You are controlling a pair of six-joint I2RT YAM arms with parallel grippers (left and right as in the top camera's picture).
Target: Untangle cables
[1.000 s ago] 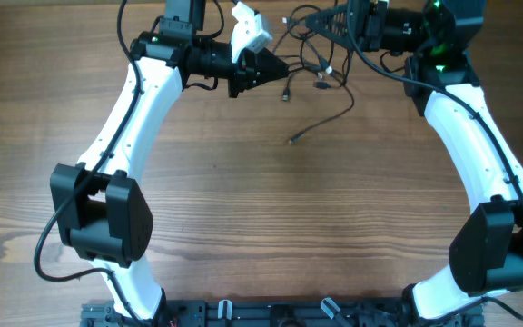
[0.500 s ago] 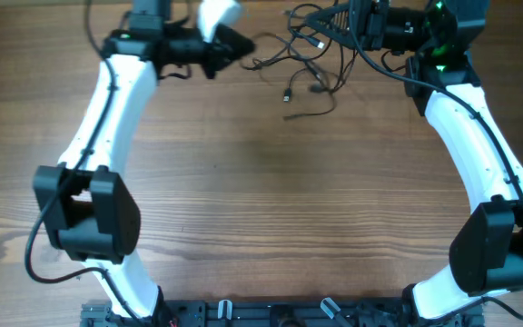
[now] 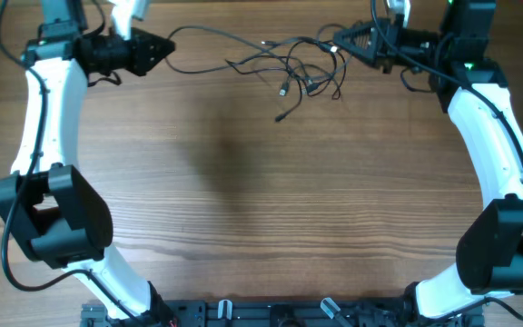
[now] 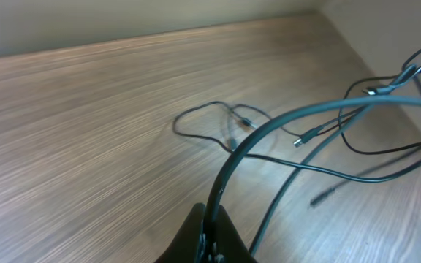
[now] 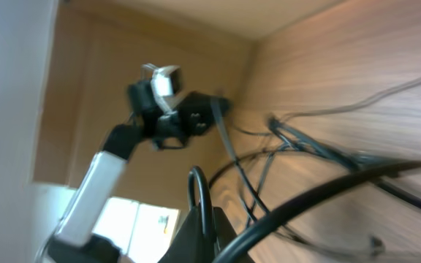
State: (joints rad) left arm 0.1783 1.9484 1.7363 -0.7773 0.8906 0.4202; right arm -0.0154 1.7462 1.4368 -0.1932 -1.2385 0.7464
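Left jaws and right jaws both pinched tight on cables (image 3: 310,85), tangle strung between them.

Overhead, the knot in the cables (image 3: 310,84) is too small to tell what crosses what. Wrist views are blurry, with left gripper (image 4: 207,241) and right gripper (image 5: 205,237) both cut off at the bottom edge.

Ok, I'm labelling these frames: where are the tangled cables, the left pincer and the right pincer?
cables (image 3: 309,84), overhead view, knotted middle of the bundle.
left pincer (image 3: 165,46), overhead view, closed tips gripping a strand.
right pincer (image 3: 339,39), overhead view, closed tips at the bundle's edge.
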